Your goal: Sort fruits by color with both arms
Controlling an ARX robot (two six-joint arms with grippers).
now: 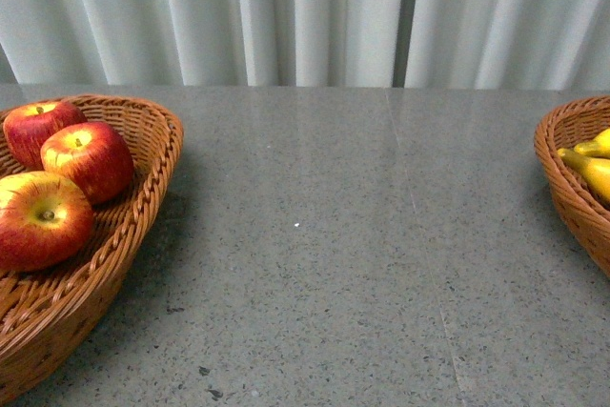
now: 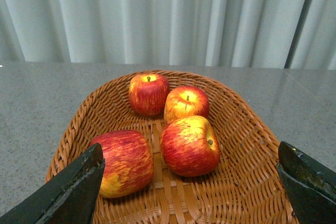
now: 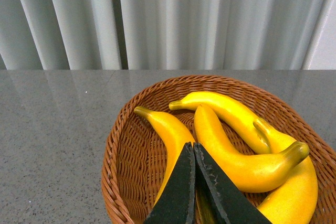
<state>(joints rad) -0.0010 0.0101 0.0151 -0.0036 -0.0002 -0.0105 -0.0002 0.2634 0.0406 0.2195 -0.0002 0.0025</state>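
Observation:
In the front view a wicker basket (image 1: 152, 154) at the left holds three visible red-and-yellow apples (image 1: 88, 159). A second wicker basket (image 1: 562, 173) at the right edge holds yellow bananas (image 1: 591, 171). Neither arm shows there. In the left wrist view my left gripper (image 2: 191, 177) is open and empty above the basket (image 2: 247, 129), which holds several apples (image 2: 189, 145). In the right wrist view my right gripper (image 3: 193, 148) is shut and empty above the other basket (image 3: 121, 150), which holds several bananas (image 3: 236, 156).
The baskets stand on a grey speckled table (image 1: 324, 235). A pale pleated curtain (image 1: 305, 16) hangs behind the table's far edge.

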